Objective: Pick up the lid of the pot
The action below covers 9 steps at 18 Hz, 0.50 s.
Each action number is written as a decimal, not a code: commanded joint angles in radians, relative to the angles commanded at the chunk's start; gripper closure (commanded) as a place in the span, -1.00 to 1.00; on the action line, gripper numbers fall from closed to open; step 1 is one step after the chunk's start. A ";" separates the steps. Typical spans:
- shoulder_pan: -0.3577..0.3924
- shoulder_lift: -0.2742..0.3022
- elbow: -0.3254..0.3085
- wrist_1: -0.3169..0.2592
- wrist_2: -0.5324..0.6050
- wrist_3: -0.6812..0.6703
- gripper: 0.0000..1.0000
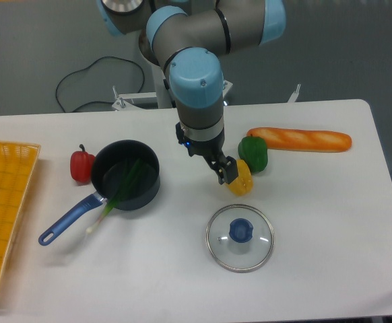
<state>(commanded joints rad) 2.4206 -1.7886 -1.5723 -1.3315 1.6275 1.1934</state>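
Note:
The gripper (208, 160) hangs over the middle of the table, its two dark fingertips apart and nothing visible between them. Below it and to the right in the view lies the pot lid (224, 250), a round clear disc with a metal rim and a round blue knob (241, 230) at its centre. The lid rests flat on the white table, and the gripper does not touch it.
A black pan (150, 196) with a blue handle stands left, a green leek-like item (127, 183) lying in it. Beside it is a red pepper (81, 166). Green (254, 152) and yellow (242, 179) peppers and a baguette (300, 139) lie right. A yellow crate (22, 156) sits far left.

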 joint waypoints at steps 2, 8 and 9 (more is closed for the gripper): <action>0.002 0.000 -0.002 0.000 0.002 0.002 -1.00; -0.006 0.008 -0.024 -0.008 -0.006 -0.009 -1.00; -0.003 0.009 -0.043 -0.006 -0.011 -0.008 -1.00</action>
<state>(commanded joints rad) 2.4175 -1.7794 -1.6151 -1.3376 1.6169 1.1858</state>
